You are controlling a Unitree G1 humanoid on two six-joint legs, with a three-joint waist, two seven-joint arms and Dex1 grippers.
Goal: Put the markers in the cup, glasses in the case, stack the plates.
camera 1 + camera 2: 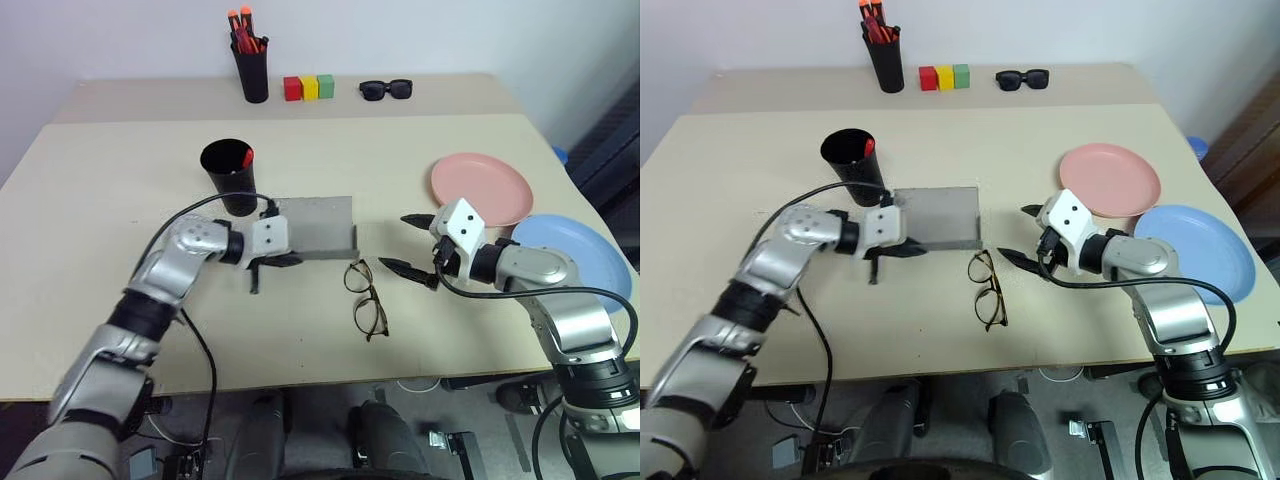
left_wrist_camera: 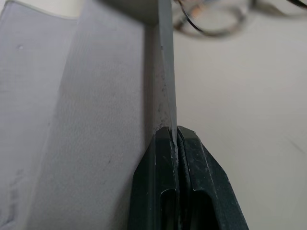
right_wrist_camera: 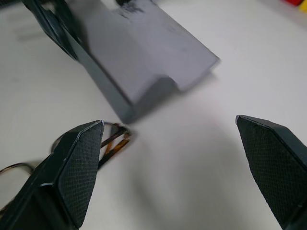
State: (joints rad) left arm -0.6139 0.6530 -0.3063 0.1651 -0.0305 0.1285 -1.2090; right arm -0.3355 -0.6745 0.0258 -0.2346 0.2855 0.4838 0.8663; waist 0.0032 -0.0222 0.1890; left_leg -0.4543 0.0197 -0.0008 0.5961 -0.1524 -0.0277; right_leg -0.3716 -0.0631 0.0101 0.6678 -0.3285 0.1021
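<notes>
The grey case (image 1: 318, 224) lies open at mid-table. My left gripper (image 1: 285, 261) is shut on the case's thin near wall (image 2: 165, 86) at its left end. The wire-framed glasses (image 1: 366, 297) lie folded on the table just in front of the case's right corner. My right gripper (image 1: 397, 241) hovers open to their right, holding nothing. The wide black cup (image 1: 230, 176) stands behind the case's left end, and a marker's red cap (image 1: 247, 158) shows inside it. At the right lie the pink plate (image 1: 481, 188) and the blue plate (image 1: 578, 250), side by side with edges meeting.
On the back table stand a narrow black cup of orange-capped pens (image 1: 250, 62), three coloured blocks (image 1: 308, 87) and black sunglasses (image 1: 385, 89). The table's front edge (image 1: 300, 380) runs close below the glasses.
</notes>
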